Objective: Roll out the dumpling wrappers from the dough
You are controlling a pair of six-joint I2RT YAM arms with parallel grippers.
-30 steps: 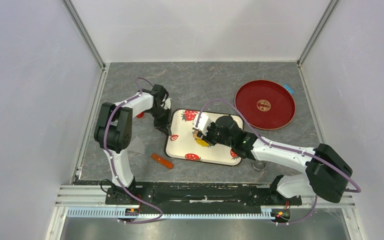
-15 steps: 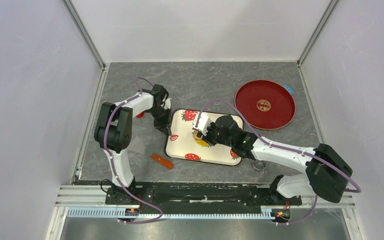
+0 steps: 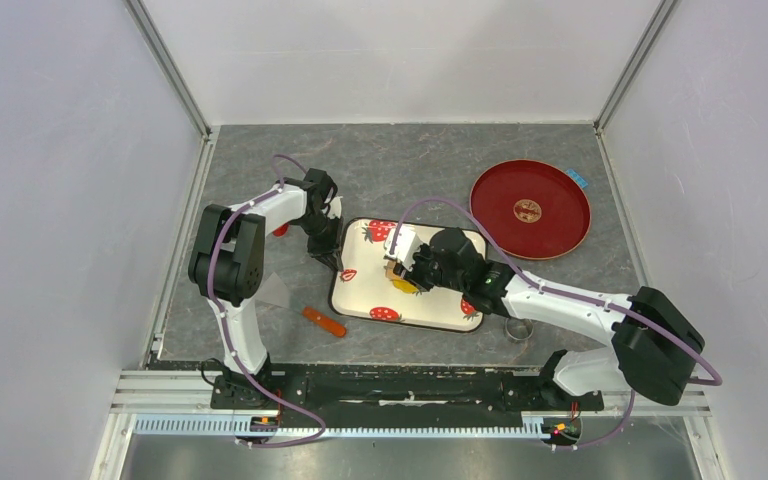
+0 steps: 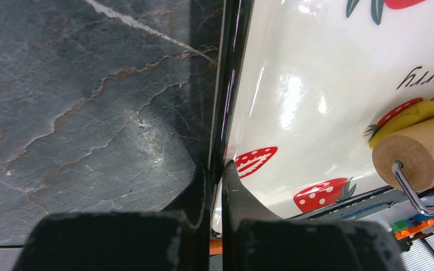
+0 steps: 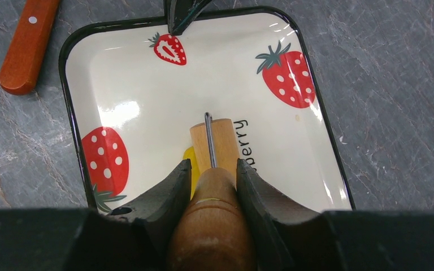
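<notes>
Held still over the dough

No shift across the last second, going by the top view: the right gripper holding still over the tray. Clamped on the handle of the wooden roller, fingers hard against both sides, barrel just ahead of the fingertips. Pinned beneath that barrel, the dough: a yellow sliver peeping out to the left of the right hand's fingers, a thicker lip showing beside the barrel end in the left wrist view. More a squashed lump than a thin sheet, by the look of it. No dumpling wrappers anywhere in sight.

Closed on the tray's rim opposite the right hand, the left gripper: one finger inside the wall, one outside, unmoved, bracing the tray.

Probably paused mid-stroke, then, and early in the job, with more passes needed before any cutting. Back along the right forearm, off the tray, the metal ring cutter, untouched.
</notes>
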